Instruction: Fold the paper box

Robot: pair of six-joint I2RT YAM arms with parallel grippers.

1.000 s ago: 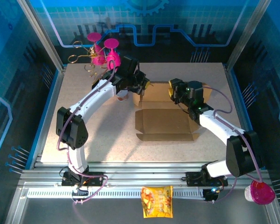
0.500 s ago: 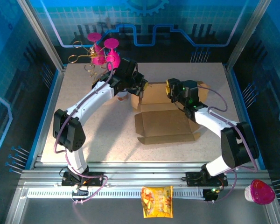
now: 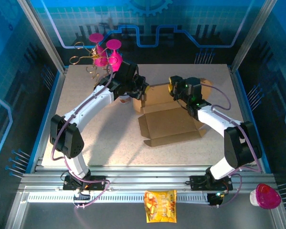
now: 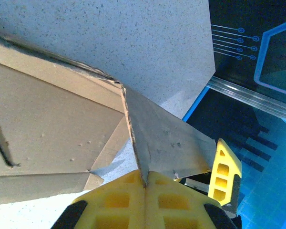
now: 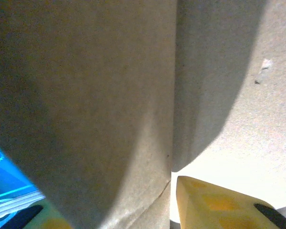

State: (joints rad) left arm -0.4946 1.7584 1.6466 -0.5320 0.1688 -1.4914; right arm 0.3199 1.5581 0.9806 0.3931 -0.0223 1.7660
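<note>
I saw the paper box [image 3: 169,125] lying half-folded in the middle of the bench [image 3: 100,138], its far-left flap pinched tight between my left fingers [image 4: 119,198], while my right fingers [image 5: 214,207] stood partly apart astride its raised far panel, grip unclear.

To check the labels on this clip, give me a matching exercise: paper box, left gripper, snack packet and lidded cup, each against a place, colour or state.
Things:
1. paper box
2. left gripper
3. snack packet
4. lidded cup

Descriptions:
A. pink, near right corner
B. shut on a cardboard flap
C. brown, partly folded up
D. orange-yellow, near edge, centre

Pairs: 1-C, 2-B, 3-D, 4-A
</note>
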